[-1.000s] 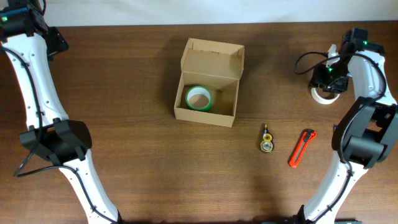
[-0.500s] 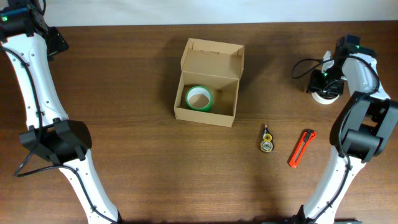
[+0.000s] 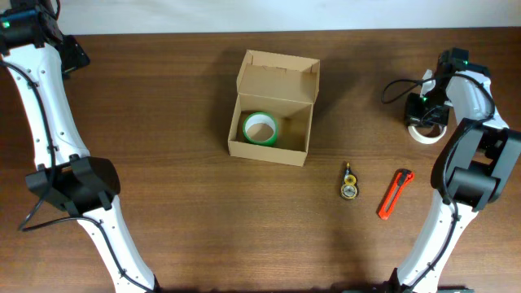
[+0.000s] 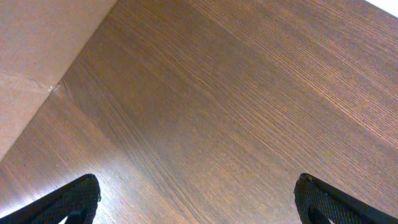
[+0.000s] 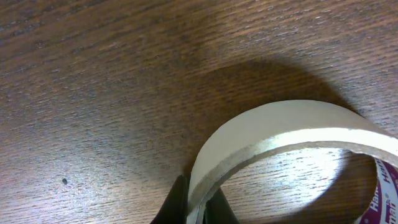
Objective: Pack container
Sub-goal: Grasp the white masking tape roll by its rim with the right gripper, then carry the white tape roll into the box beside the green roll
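At the middle of the dark brown wooden tabletop point(image 3: 163, 98) sits the small rectangular tan cardboard container point(image 3: 295, 138), open at the top, with its hinged flap lid folded back toward the far edge. A green-edged tape roll point(image 3: 260, 129) lies flat on the container's floor, in the left part, close to the left wall.

Well apart from it, near the right far corner, a cream-coloured tape roll point(image 3: 425, 133) with a wide hollow centre lies on the wood. The right tool point(image 3: 428, 116) is down on this roll. In the right wrist view its two dark fingertips point(image 5: 176, 205) press from both sides on the roll's thin wall point(image 5: 280, 134), so the right tool point(image 5: 198, 210) is clamped on the cream-coloured tape roll, which touches the tabletop.

Between the container and the right arm's base, toward the near side, lie a small yellow-and-black object point(image 3: 348, 184), too small to identify, and just to its right a red utility knife point(image 3: 394, 194), slanted.

The left tool point(image 4: 198, 200) hovers over bare wood at the far left, its fingertips spread wide apart with nothing between them.
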You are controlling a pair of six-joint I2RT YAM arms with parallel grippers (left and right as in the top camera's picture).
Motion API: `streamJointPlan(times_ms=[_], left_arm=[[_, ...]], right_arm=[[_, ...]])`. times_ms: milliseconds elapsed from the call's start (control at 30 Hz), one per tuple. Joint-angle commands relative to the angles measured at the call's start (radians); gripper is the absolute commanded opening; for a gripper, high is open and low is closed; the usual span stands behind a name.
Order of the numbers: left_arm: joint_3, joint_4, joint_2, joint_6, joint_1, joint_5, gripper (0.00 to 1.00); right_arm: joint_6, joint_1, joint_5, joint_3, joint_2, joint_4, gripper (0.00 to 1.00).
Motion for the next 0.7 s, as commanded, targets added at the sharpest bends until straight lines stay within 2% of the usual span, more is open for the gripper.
streamJointPlan(times_ms=[0, 300, 533, 667], left_arm=[[-0.005, -0.001, -0.034, 0.012, 0.005, 0.001, 1.00], [-0.005, -0.001, -0.034, 0.012, 0.005, 0.001, 1.00], [-0.005, -0.001, -0.034, 0.012, 0.004, 0.001, 1.00], [-0.005, -0.001, -0.034, 0.012, 0.004, 0.001, 1.00]], right_arm=[[0.021, 0.023, -0.034, -0.006, 0.012, -0.028, 0.04], [0.032, 0.105, -0.159, -0.005, -0.126, -0.067, 0.04], [0.030, 0.259, -0.157, 0.025, -0.309, -0.106, 0.04], [0.026, 0.367, -0.155, 0.117, -0.352, -0.140, 0.04]])
